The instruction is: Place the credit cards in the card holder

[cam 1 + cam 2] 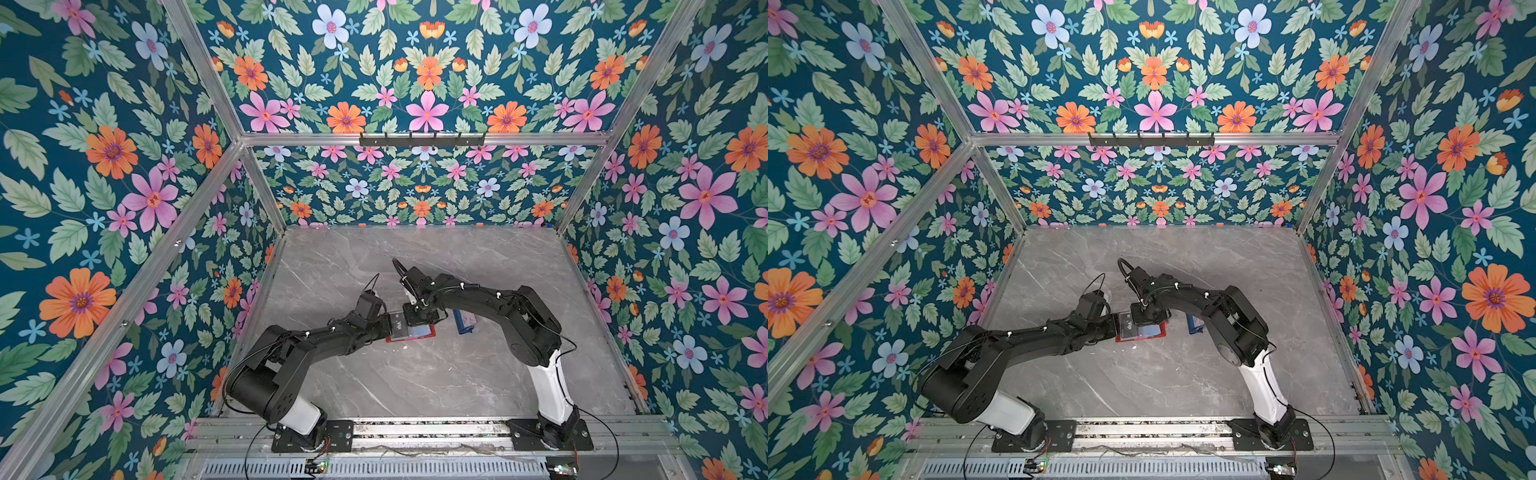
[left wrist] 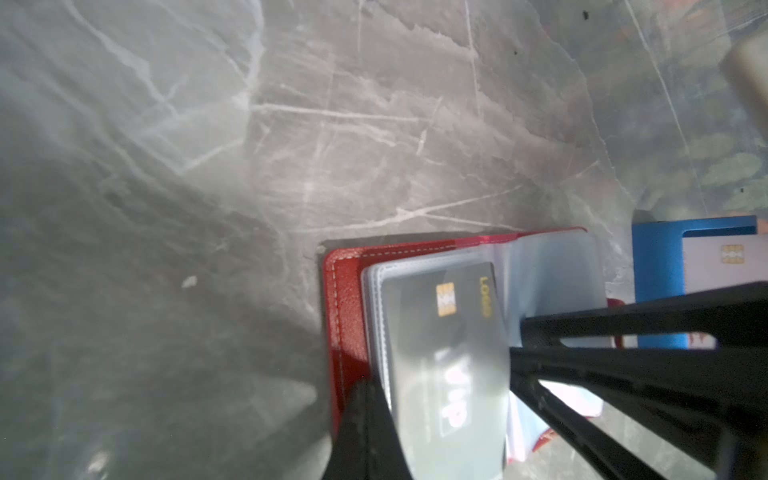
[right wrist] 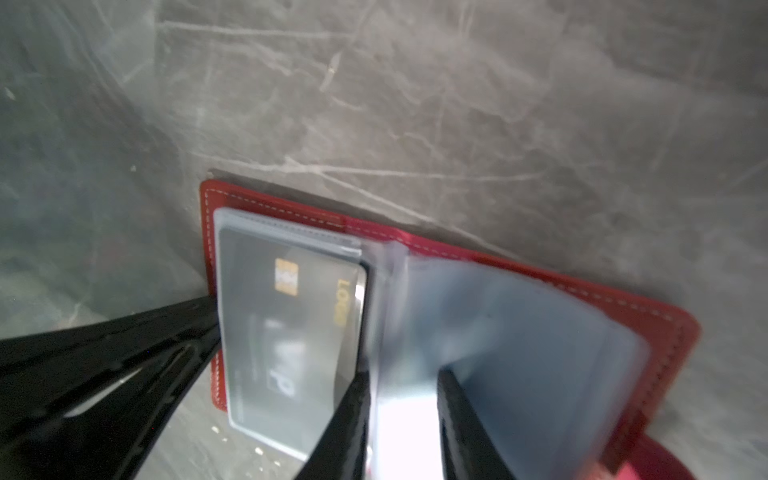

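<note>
While your left hand [image 3: 208, 324] is pressed together on the holder's [image 3: 274, 205] outer edge, seemingly pinning that half flat on the counter [image 3: 457, 104], the dark card [image 3: 291, 324] lies inside the top sleeve of that same half. Most of its face shows through the clear plastic. Your right hand [image 3: 403, 374] is spread over the holder's middle, and a loose clear sleeve [image 3: 519, 332] stands up between its fingers; whether a finger touches that leaf is too blurred to tell. That is your main risk: lift the right hand at a slant and a finger could catch the leaf, tugging the holder out of the left hand's pinch or flipping pages over the card. The card looks not quite home, so a jolt could slide it back toward the spine. Let go with the left hand too early and the leaves may spring shut. A pale card [image 2: 715, 266] waits in the blue tray [image 2: 656, 270] just beside the holder, on the side away from the left hand; reaching for it, your right arm could brush the holder.
</note>
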`<state>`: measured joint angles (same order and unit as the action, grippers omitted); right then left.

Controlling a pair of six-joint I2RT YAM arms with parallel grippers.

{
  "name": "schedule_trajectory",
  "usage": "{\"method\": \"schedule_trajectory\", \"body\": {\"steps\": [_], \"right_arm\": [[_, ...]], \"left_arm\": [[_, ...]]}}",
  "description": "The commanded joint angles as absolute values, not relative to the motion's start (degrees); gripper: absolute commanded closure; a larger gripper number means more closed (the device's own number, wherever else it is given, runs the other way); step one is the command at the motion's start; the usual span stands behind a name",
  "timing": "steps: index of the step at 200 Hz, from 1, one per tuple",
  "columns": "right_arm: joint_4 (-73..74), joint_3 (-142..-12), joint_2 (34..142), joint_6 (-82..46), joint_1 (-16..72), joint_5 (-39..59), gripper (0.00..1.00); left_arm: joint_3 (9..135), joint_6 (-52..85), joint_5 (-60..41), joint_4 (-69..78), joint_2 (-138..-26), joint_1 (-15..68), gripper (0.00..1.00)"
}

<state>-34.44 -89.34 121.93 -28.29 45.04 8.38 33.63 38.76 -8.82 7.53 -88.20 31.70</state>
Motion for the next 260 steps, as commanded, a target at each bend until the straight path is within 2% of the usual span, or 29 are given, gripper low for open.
{"method": "schedule_trajectory", "body": {"steps": [1, 64, 104, 132, 145, 164, 217, 260], "right_arm": [[-36.9, -87.5, 121.5, -28.5, 45.4, 10.2, 0.68], [-31.8, -79.1, 112.2, -31.5, 43.1, 8.0, 0.69], [-31.7, -75.8, 111.5, -32.1, 41.7, 6.9, 0.71], [-31.4, -74.9, 112.0, -32.4, 41.7, 6.7, 0.71], [-31.3, -74.6, 112.1, -32.6, 41.7, 7.2, 0.71], [-31.0, -74.1, 112.1, -32.6, 41.7, 7.8, 0.71], [-30.5, -73.3, 112.3, -32.7, 41.7, 8.8, 0.71], [-30.1, -73.1, 112.6, -32.9, 41.7, 9.0, 0.71]], "left_arm": [[33.5, 37.5, -7.6, 0.7, -88.9, 31.7, 0.99], [34.9, 35.6, -8.2, -0.2, -88.6, 31.8, 0.98], [36.4, 34.3, -8.0, -1.5, -86.6, 32.2, 0.92], [38.5, 33.6, -4.8, -4.5, -84.4, 32.8, 0.84], [39.4, 33.6, -2.6, -5.6, -83.3, 33.6, 0.72], [40.6, 33.6, -1.0, -5.6, -81.9, 35.1, 0.65], [42.3, 34.5, -13.2, 4.9, -86.6, 36.9, 0.61], [44.7, 35.8, -15.3, 7.4, -91.9, 37.2, 0.61]]}}
